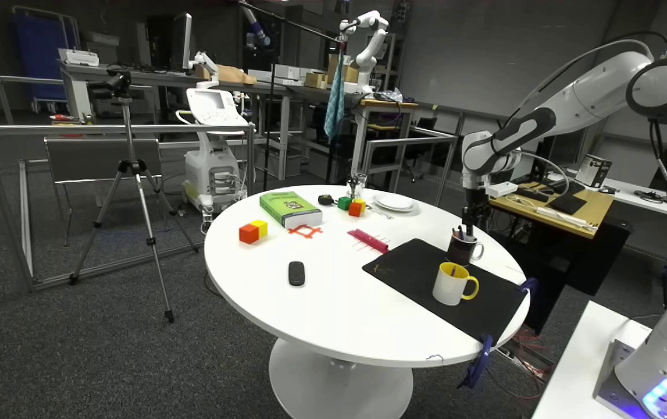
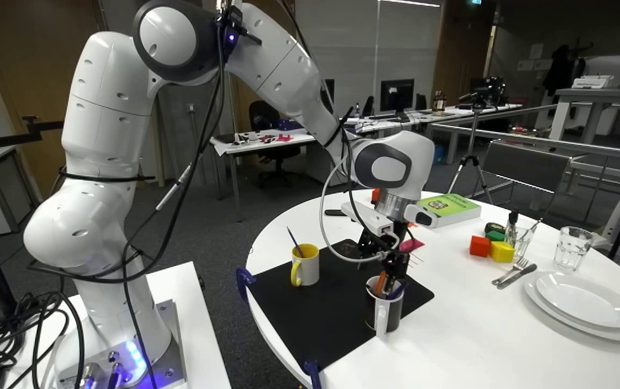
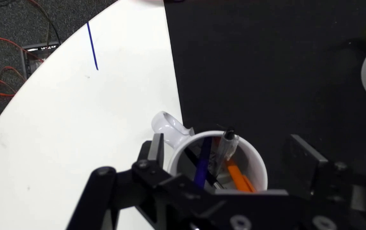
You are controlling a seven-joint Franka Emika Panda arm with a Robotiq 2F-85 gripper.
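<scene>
A dark mug with a white handle and white inside stands upright at the edge of the black mat. Right over its mouth is my gripper, pointing down and open, with its fingers spread wider than the rim in the wrist view. Inside the mug lean a purple pen, an orange pen, a clear pen with a black top and a black pen. None looks gripped; whether a finger touches the mug, I cannot tell. A white mug with yellow inside and handle, holding a pencil, stands nearby.
Blue clamps pin the mat at the white round table's edge. Farther over are white plates, a glass, a fork and knife, coloured cubes, a green book, a black device and a pink piece.
</scene>
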